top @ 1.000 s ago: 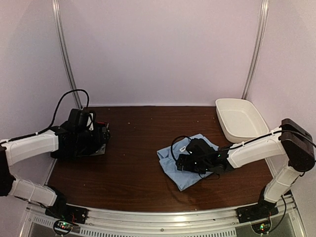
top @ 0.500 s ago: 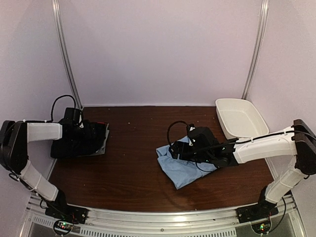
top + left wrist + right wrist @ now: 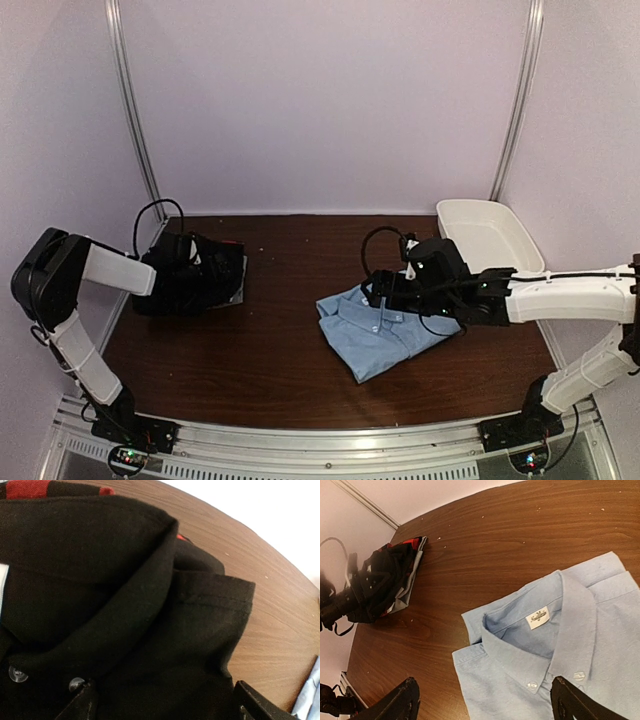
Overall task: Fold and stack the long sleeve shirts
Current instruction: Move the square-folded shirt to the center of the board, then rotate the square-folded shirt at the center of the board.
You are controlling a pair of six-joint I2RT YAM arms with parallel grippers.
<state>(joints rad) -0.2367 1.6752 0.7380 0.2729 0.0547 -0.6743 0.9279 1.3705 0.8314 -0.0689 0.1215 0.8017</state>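
Risk: the shirts lie well apart on the worktop [image 3: 280,310], and a pinch that catches only the top layer could spill the folds in transit. Light blue shirt [image 3: 375,335] folded flat, collar up, right of centre; black shirt [image 3: 200,285] folded at far left. Left gripper [image 3: 165,702] gapes over the black collar [image 3: 100,555]; right gripper [image 3: 485,702] gapes over the blue collar [image 3: 570,630] and white label [image 3: 537,617].

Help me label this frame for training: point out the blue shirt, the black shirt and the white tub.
light blue shirt [image 3: 575,630], right wrist view, on its collar.
black shirt [image 3: 125,605], left wrist view, on its folded collar.
white tub [image 3: 487,245], top view, on its bare floor.
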